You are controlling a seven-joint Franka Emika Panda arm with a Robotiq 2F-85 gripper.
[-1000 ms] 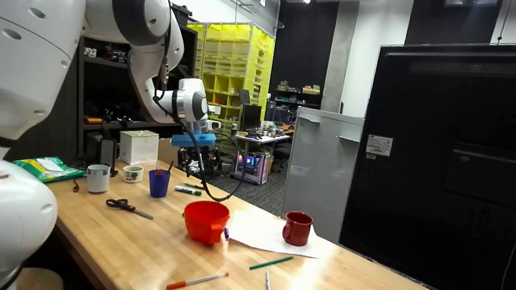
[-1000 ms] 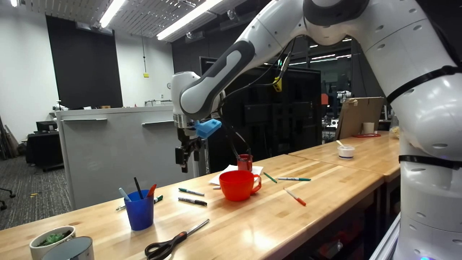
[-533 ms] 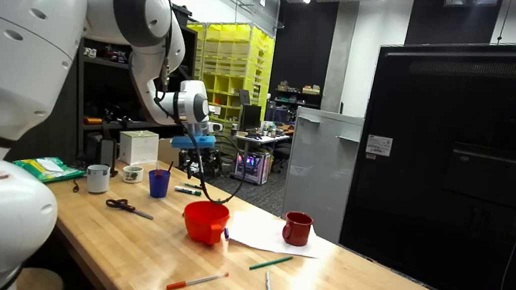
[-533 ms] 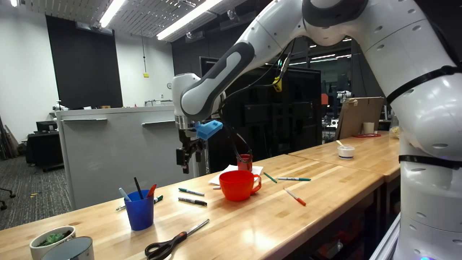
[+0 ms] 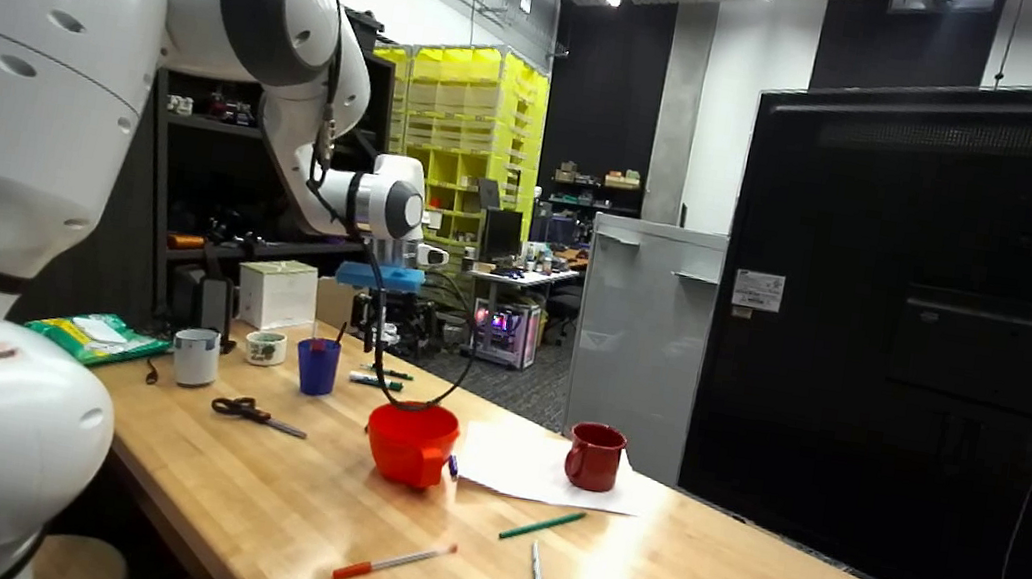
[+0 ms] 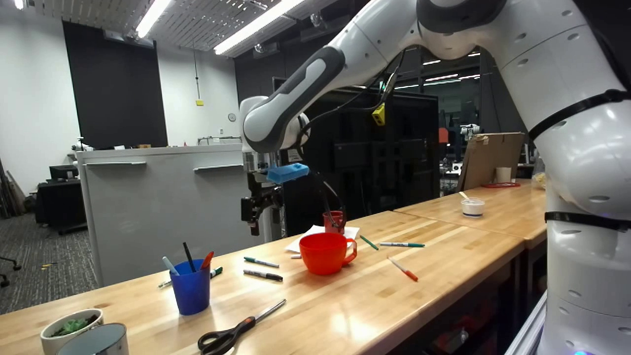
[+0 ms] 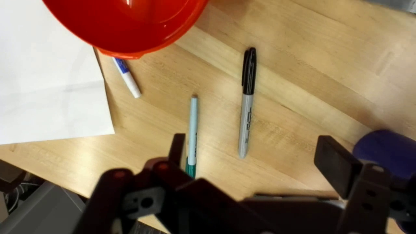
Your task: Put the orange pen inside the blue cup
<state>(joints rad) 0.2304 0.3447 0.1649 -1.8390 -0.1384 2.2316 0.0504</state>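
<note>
The blue cup (image 6: 191, 294) stands upright on the table, with a light blue pen, a black pen and an orange-red pen (image 6: 207, 260) sticking out of it. The cup also shows in an exterior view (image 5: 317, 369) and partly behind a finger in the wrist view (image 7: 386, 149). Another pen with an orange-red cap (image 5: 394, 561) lies on the table near the front edge; it also shows in an exterior view (image 6: 403, 269). My gripper (image 7: 255, 154) is open and empty, pointing down above the table between the blue cup and the red bowl. It hangs well above the surface (image 6: 254, 219).
A big red bowl-like cup (image 6: 323, 253), a black-capped marker (image 7: 247, 104), a green marker (image 7: 192, 130) and scissors (image 6: 241, 328) lie around. A dark red cup (image 5: 595, 457) stands on white paper (image 5: 502, 459). A plant pot (image 6: 71, 328) stands near the blue cup.
My gripper has turned and straightened to point more nearly straight down, shifting only slightly sideways. It stays empty in the air. The cups and pens have not moved.
</note>
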